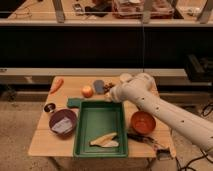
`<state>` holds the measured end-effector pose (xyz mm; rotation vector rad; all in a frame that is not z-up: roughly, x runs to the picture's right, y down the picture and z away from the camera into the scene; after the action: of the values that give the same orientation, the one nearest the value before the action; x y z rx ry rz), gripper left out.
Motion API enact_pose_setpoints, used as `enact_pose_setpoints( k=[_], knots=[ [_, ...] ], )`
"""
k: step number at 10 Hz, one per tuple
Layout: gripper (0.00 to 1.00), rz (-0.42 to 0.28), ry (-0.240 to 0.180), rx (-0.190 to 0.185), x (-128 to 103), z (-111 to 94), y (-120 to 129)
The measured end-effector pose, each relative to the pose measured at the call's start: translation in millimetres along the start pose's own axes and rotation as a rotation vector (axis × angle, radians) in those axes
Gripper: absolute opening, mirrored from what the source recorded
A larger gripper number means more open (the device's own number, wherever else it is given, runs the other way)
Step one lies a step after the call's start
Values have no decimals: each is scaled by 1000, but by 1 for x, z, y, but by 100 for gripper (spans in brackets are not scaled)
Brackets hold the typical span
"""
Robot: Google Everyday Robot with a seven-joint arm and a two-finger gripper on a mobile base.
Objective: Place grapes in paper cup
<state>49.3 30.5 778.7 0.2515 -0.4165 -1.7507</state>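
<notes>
My gripper (111,93) is at the end of the white arm, which reaches in from the lower right to the back of the table, just past the green tray's far edge. A small dark clump, the grapes (108,87), shows right at the gripper's tip, next to the grey-blue cup (99,86). The grapes are held. The white paper cup (124,77) stands upright just behind the arm, and the arm hides its lower part.
An orange fruit (87,91) and a carrot (56,84) lie at the back left. A green tray (86,131) holding pale pieces fills the middle. A purple bowl (63,122) stands at the left and an orange bowl (142,121) at the right.
</notes>
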Motion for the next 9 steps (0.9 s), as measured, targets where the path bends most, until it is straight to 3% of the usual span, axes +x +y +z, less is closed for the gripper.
enact_pose_setpoints(
  k=[2, 4, 6, 9],
  knots=[
    [0, 120, 26, -28, -2, -2, 50],
    [0, 211, 68, -56, 0, -9, 82],
    [0, 273, 116, -80, 6, -16, 98],
    [0, 276, 122, -77, 8, -15, 99]
  ],
)
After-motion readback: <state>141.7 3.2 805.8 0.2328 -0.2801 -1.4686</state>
